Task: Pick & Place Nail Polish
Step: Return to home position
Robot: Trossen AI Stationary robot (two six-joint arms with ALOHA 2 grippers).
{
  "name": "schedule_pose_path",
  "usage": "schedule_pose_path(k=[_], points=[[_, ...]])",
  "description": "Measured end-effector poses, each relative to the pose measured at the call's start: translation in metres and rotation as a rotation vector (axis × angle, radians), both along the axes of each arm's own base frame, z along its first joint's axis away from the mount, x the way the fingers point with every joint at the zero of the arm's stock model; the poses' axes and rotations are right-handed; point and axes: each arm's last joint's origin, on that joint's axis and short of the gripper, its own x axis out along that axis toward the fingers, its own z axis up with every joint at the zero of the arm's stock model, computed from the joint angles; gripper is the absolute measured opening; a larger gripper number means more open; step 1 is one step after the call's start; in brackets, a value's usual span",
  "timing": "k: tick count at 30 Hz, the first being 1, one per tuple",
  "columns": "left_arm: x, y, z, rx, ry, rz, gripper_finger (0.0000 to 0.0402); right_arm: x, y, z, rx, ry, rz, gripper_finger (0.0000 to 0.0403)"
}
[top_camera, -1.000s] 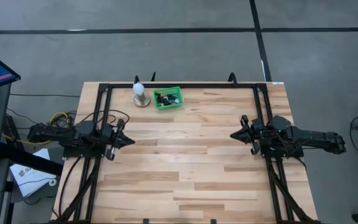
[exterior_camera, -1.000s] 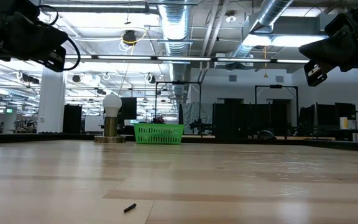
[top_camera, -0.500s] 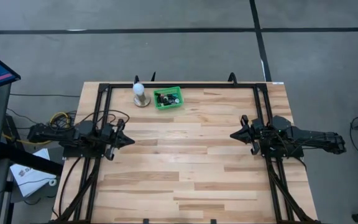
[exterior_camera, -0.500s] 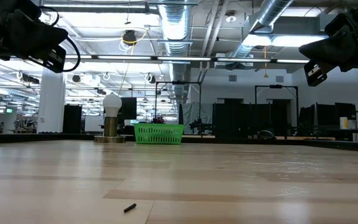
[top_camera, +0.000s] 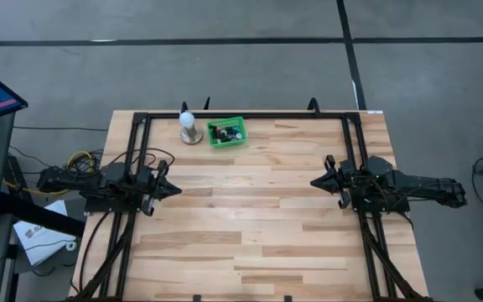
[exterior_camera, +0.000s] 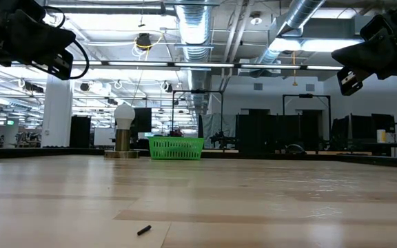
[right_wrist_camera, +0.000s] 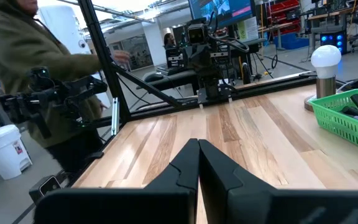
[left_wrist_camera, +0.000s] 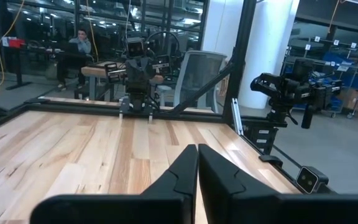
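As nothing has shifted this past second, both arms look parked: left claw (top_camera: 177, 190) and right claw (top_camera: 314, 181), mid-frame, are closed on nothing, while the nail polish (top_camera: 225, 131) lies in the green bin (top_camera: 227, 144), upper centre; job seemingly finished.

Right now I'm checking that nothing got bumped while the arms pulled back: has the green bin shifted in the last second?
No. The green bin still sits just right of the white lamp, with the same gap, in the high view.
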Motion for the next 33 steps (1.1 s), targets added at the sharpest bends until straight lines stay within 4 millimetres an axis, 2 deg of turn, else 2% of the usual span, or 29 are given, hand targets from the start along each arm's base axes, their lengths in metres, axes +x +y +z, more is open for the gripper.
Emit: schedule_pose_path(k=[33], points=[[0.0000, 0.0000, 0.0001, 0.000, -0.001, 0.000, 0.0013, 0.0000, 0.0000, 0.0000, 0.000, 0.000, 0.000, 0.0000]])
